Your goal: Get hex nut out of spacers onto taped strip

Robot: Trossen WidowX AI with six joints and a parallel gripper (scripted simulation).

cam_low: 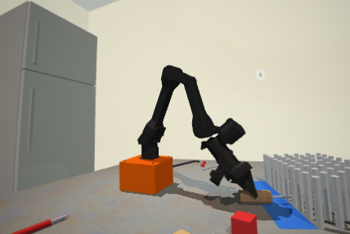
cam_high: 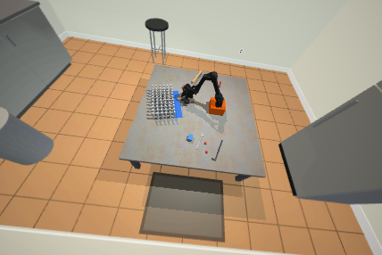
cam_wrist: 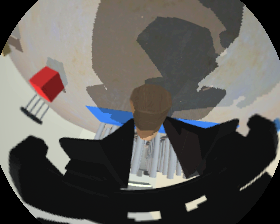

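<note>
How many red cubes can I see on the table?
3: two small ones in the top view, near the front edge, one beside the white stick, one just below it; and one near the gripper in the exterior view. Others may be hidden behind the arm or the spacers.

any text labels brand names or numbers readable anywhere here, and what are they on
None: no readable text in any view.
Orange base block: plain faces, no marking.
Fridge: plain doors, no badge visible.
Small wall plate: too small to tell if it carries any marking.
Gripper, shut on the brown tool handle: both plain.
Blue taped strip and spacers: unmarked.
</note>
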